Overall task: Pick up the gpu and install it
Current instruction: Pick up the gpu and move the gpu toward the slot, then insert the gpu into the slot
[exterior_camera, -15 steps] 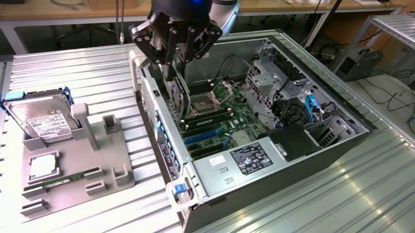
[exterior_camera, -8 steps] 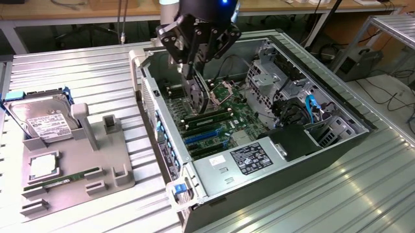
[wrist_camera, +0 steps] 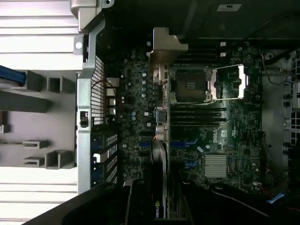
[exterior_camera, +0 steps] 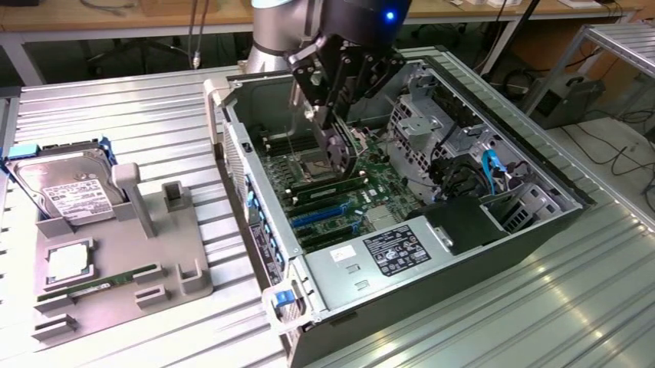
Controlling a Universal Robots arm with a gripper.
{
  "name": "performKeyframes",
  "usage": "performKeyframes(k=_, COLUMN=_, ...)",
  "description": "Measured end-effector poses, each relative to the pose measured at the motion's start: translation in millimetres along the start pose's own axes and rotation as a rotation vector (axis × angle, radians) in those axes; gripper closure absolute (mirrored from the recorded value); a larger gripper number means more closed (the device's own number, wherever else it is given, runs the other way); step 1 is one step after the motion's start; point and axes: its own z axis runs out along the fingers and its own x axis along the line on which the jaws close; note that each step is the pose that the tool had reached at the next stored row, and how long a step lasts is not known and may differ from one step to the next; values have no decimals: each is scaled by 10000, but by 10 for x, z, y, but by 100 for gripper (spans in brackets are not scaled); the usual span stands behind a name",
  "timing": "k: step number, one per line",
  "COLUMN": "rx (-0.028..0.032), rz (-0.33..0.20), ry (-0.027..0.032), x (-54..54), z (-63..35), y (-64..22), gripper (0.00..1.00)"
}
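The gpu (exterior_camera: 336, 153) hangs edge-down inside the open computer case (exterior_camera: 245, 176), over the motherboard (exterior_camera: 353, 201) and near the processor socket (wrist_camera: 190, 84). Whether it touches the board cannot be told. In the wrist view it appears edge-on, its silver bracket (wrist_camera: 165, 49) at the far end. The gripper (exterior_camera: 338, 103) has its fingers narrowed on the card's upper edge, holding it. On the exterior view's left, well apart from the case, a grey holder (exterior_camera: 113, 268) on the slatted desk (exterior_camera: 133, 115) carries a hard drive (exterior_camera: 67, 192) and a green memory stick (exterior_camera: 97, 285).
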Motion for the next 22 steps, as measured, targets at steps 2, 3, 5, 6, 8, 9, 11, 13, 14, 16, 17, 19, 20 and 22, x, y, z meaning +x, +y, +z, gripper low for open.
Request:
performKeyframes(k=2, rx=29, rz=0, ry=1, x=-106, z=38, y=1, gripper=74)
performKeyframes(k=3, rx=44, rz=1, ry=1, x=-157, z=57, y=1, gripper=74)
performKeyframes(k=5, rx=80, rz=1, ry=1, x=-273, z=100, y=7, gripper=74)
performKeyframes(k=6, rx=91, rz=2, ry=1, x=-327, z=118, y=9, gripper=74)
performKeyframes(k=8, rx=94, rz=1, ry=1, x=-423, z=138, y=11, gripper=74)
performKeyframes(k=9, rx=92, rz=2, ry=0, x=-476, z=144, y=11, gripper=74)
performKeyframes(k=11, rx=91, rz=-2, ry=9, x=-536, z=143, y=10, gripper=74)
performKeyframes(k=13, rx=90, rz=-2, ry=8, x=-536, z=143, y=10, gripper=74)
performKeyframes(k=14, rx=90, rz=-2, ry=9, x=-536, z=143, y=10, gripper=74)
performKeyframes(k=16, rx=91, rz=-2, ry=8, x=-536, z=143, y=10, gripper=74)
performKeyframes(k=17, rx=90, rz=-1, ry=9, x=-536, z=143, y=10, gripper=74)
performKeyframes(k=19, rx=90, rz=-2, ry=8, x=-536, z=143, y=10, gripper=74)
performKeyframes(k=20, rx=90, rz=-2, ry=8, x=-536, z=144, y=10, gripper=74)
performKeyframes(k=22, rx=90, rz=-1, ry=8, x=-536, z=143, y=10, gripper=74)
